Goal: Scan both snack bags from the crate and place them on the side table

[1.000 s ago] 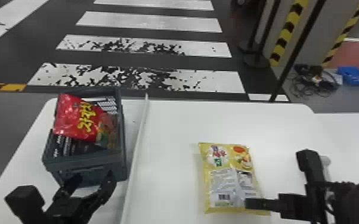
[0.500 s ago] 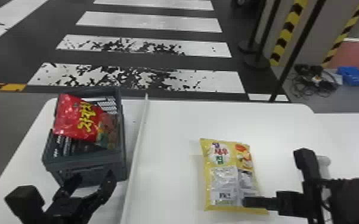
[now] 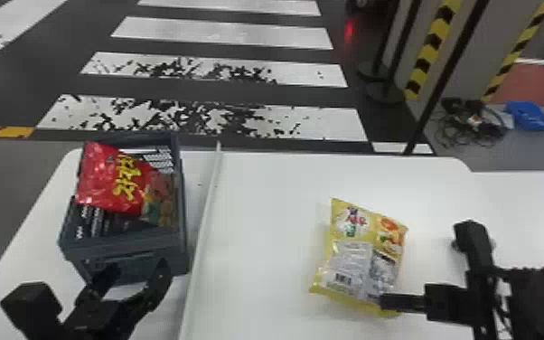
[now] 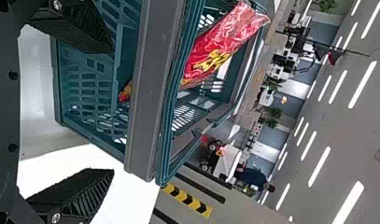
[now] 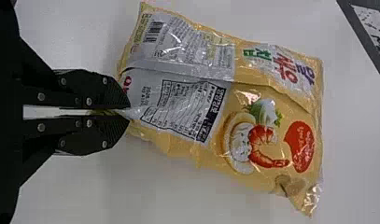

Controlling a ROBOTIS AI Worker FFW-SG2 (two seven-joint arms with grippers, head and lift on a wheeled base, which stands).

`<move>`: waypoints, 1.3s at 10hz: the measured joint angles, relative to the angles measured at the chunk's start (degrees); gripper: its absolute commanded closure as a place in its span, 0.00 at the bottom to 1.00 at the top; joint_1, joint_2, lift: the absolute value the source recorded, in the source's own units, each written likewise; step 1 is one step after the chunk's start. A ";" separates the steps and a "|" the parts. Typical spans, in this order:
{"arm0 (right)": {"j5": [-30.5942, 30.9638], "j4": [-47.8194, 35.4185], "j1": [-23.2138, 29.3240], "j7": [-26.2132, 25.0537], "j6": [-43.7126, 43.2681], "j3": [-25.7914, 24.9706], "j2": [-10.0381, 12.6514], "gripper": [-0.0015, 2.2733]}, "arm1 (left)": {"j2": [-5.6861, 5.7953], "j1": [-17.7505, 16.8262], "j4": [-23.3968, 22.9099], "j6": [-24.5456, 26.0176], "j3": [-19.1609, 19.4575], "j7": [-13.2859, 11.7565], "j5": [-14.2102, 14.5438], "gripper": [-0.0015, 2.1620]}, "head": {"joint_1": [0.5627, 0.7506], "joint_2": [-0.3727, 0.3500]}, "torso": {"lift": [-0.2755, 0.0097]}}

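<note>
My right gripper (image 3: 382,302) is on the right of the head view, at the near edge of the yellow snack bag (image 3: 352,253). In the right wrist view the gripper (image 5: 124,112) is shut on the edge of the yellow bag (image 5: 271,116), whose printed back with its barcode shows. The red snack bag (image 3: 108,181) leans in the dark crate (image 3: 126,248) at the left. Just in front of the crate's near wall stands my left gripper (image 3: 135,276), open. In the left wrist view the left gripper (image 4: 114,112) has its fingers wide apart, with the crate (image 4: 150,93) beyond and the red bag (image 4: 215,51) inside.
A thin pale divider (image 3: 203,230) runs along the white table (image 3: 262,217) between crate and yellow bag. A further white surface (image 3: 533,203) adjoins at the right. Beyond stand posts, a pillar with striped tape, cables and a blue item (image 3: 528,115) on the floor.
The yellow bag, held by my right gripper, has shifted up slightly and turned, its far end swinging to the right. The left gripper and the red bag have stayed put.
</note>
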 measured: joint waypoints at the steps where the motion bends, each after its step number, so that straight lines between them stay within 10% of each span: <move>1: -1.11 -0.18 -0.14 0.19 0.00 -1.62 0.00 1.00 | 0.01 0.01 -0.04 0.00 0.00 0.00 0.01 0.04 | 0.70 0.39 | 0.63; 13: -9.37 8.34 -8.66 -6.34 -14.53 -31.25 -5.66 1.00 | 0.30 0.38 -0.45 0.18 0.14 0.09 0.00 0.04 | 0.70 0.03 | 0.63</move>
